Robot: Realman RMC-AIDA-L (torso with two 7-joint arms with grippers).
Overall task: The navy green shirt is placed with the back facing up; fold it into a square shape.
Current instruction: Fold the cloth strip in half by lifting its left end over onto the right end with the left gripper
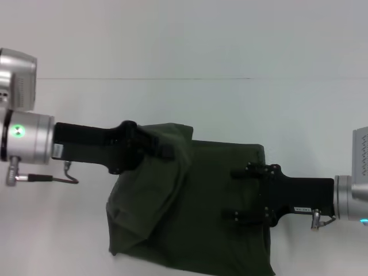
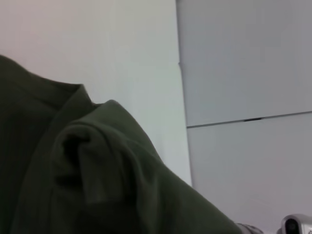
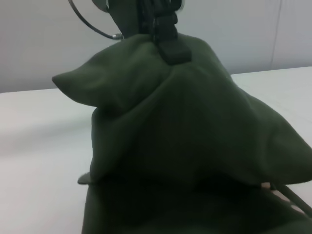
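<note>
At centre left of the head view, the left gripper (image 1: pixel 164 150) is pinching the navy green shirt (image 1: pixel 201 213), lifting its edge for folding inward. At right, the right gripper (image 1: pixel 237 194) is hovering spread over the flat half.

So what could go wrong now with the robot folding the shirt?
The left gripper pinches only a small bunch of the navy green shirt, lifted off the table, so the cloth might slip out and flop back.

The raised part hangs bunched and creased, so the fold could land crooked rather than square.

The right gripper sits open over the shirt's other side and might drag it if it moves.
</note>
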